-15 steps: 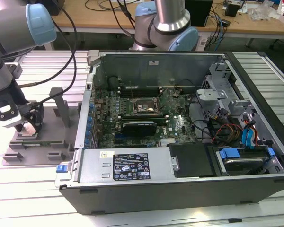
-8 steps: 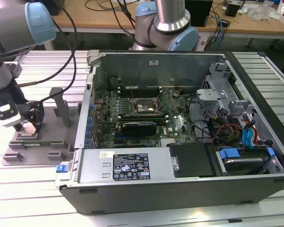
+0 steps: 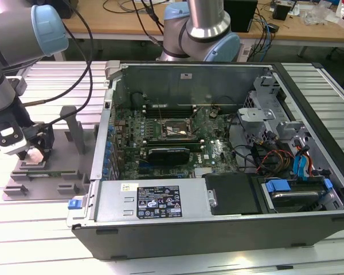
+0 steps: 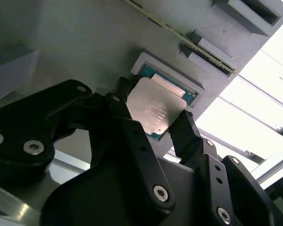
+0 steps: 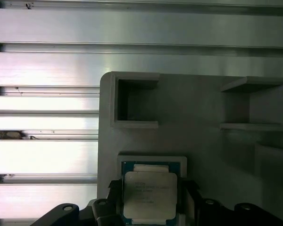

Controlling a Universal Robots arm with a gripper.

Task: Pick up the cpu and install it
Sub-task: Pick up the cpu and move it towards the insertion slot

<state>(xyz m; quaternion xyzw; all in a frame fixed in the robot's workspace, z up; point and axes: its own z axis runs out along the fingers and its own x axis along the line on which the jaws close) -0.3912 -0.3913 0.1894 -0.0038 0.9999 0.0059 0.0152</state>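
In the exterior view the gripper (image 3: 35, 153) hangs low over the grey holder tray (image 3: 43, 183), well apart from the open computer case (image 3: 189, 77). The case's motherboard socket (image 3: 172, 130) looks unfilled, so installing is all left. In the second wrist view the black fingers (image 4: 132, 129) are opening around the cpu (image 4: 155, 110), which is in its pocket (image 4: 146, 60). In the first wrist view the cpu (image 5: 148, 195) sits between the fingers (image 5: 191, 198) in that pocket (image 5: 153, 159), so I judge the pick-up barely begun.

The silvery-topped, green-edged cpu (image 4: 155, 110) sits unheld in the square recess of the grey holder (image 4: 85, 42).
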